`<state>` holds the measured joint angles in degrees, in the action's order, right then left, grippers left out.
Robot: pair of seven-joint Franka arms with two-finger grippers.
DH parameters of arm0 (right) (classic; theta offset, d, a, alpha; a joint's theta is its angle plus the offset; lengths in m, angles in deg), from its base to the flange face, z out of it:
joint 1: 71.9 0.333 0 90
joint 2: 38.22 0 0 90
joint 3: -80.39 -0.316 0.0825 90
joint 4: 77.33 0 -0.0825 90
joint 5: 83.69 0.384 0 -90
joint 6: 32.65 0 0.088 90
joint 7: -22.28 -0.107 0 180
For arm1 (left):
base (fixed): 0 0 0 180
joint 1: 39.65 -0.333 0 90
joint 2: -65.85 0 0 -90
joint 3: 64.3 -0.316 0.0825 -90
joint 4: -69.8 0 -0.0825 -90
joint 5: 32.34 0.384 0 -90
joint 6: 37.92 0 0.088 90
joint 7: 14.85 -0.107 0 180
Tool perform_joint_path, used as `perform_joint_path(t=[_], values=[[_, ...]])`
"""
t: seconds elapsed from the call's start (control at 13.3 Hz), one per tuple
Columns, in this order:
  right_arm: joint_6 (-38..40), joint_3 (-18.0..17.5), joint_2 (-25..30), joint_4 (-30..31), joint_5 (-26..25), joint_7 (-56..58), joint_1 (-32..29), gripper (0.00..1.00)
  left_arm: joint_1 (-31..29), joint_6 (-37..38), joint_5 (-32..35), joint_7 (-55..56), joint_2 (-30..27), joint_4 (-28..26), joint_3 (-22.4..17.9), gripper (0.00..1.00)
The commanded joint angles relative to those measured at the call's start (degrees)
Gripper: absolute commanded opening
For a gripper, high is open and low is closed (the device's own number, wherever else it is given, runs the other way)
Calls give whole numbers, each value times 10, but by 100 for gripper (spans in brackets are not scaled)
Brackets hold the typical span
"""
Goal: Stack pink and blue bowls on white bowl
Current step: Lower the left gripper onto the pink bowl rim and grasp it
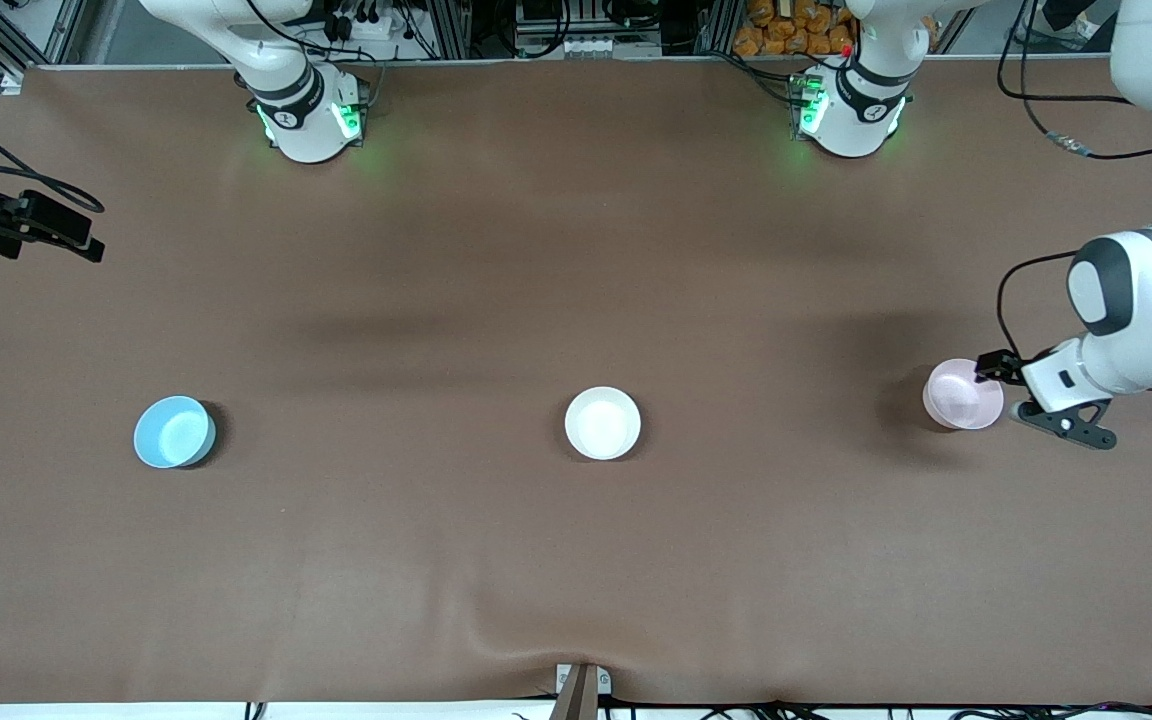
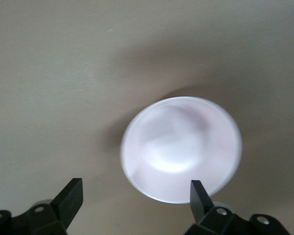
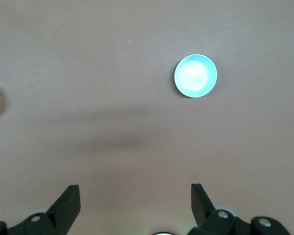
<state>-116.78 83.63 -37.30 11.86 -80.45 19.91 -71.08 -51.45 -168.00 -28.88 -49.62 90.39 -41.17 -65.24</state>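
**Brown table, cluttered top edge**

A smooth brown matte tabletop (image 1: 496, 250) fills nearly the whole frame, soft shadows across its middle. Along the top edge, grey metal framing (image 1: 456, 25), black cables (image 1: 1066, 100), and an orange pile (image 1: 791, 28) at upper right.

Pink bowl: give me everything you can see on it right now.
The pale pink, small round smooth bowl stands upright and empty on the brown table cover, at the left arm's end of the table. It looks like glossy plastic or ceramic, with a thin paler rim and a soft highlight inside. The left gripper is at its rim with jaws open and nothing held; no contact is visible. The small round plain white bowl sits apart from it, mid-table. Nothing is stacked in or under it.
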Motion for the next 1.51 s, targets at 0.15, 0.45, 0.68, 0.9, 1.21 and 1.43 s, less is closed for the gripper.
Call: perform_joint_path(t=[0.15, 0.45, 0.68, 0.9, 1.21, 1.43], values=[[7, -3, 5, 4, 3, -3, -5, 100, -26, -30, 6, -28, 49, 29, 7, 86], [6, -3, 5, 2, 3, -3, -4, 100, -26, -51, 4, -28, 62, 30, 7, 53], [5, -3, 5, 0, 3, -3, -1, 100, -24, -58, -3, -25, 66, 28, 8, 3], [2, -4, 5, 0, 3, -3, -1, 100, -19, -35, -4, -25, 54, 29, 8, 0], [2, -4, 5, 0, 3, -3, 0, 100, -17, 83, -5, 65, 23, 75, 57, 0], [5, -4, 5, 0, 3, -3, -1, 100, -16, 146, 1, 157, 12, 116, 123, 0]])
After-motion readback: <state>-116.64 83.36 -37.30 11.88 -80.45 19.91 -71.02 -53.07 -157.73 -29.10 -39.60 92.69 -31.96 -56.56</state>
